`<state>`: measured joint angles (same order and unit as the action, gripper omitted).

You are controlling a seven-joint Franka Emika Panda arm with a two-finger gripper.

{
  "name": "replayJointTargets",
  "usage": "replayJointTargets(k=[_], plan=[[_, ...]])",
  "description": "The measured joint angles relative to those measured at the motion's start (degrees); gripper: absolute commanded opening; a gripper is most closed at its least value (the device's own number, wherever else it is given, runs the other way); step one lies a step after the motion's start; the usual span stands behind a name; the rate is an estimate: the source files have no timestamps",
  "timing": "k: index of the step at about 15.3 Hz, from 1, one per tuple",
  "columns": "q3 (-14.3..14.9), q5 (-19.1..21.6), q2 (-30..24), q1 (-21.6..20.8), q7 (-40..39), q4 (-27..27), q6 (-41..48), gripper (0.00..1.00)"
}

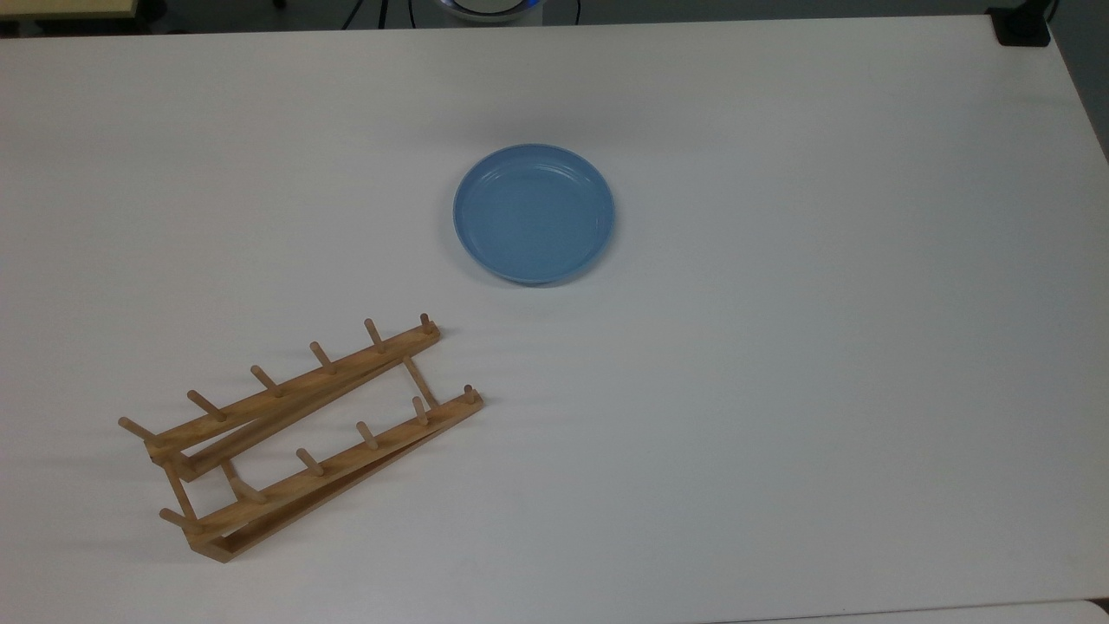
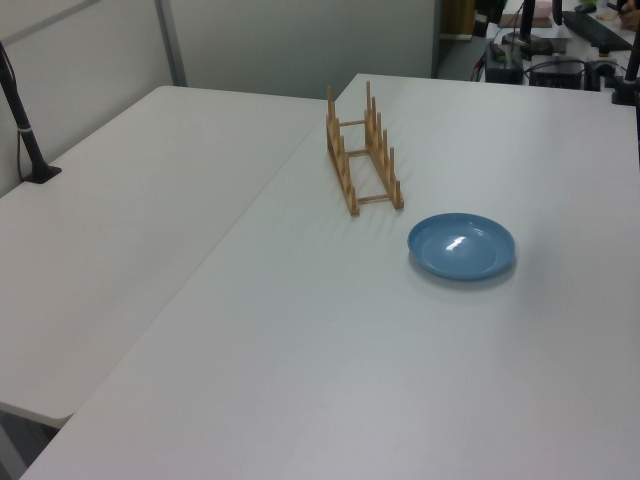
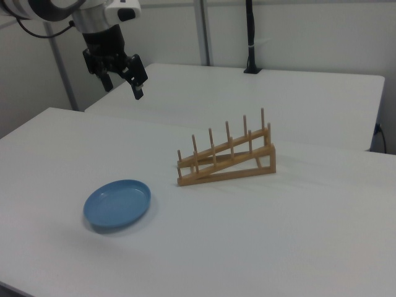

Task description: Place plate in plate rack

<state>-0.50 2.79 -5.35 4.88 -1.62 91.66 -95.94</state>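
Note:
The light-blue plate (image 1: pixel 534 214) lies flat on the white table (image 1: pixel 780 390), near the middle. It also shows in the left view (image 2: pixel 461 246) and the right view (image 3: pixel 117 203). The wooden plate rack (image 1: pixel 303 433) stands empty at the top view's lower left, a short gap from the plate, and is visible in the other two views (image 2: pixel 362 155) (image 3: pixel 226 158). In the right view my gripper (image 3: pixel 124 85) hangs high in the upper left, well above the table and apart from the plate. It is open and holds nothing.
A second white table (image 2: pixel 130 200) adjoins this one beyond the rack. A black pole (image 3: pixel 250 37) is clamped at that table's far edge. A black block (image 1: pixel 1022 26) sits at the top view's upper right corner.

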Motion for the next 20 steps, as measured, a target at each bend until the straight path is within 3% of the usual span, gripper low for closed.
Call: replayJointTargets(k=[20], plan=[[0.0,0.0,0.1,-0.2,-1.46,0.1,0.0,1.0]])
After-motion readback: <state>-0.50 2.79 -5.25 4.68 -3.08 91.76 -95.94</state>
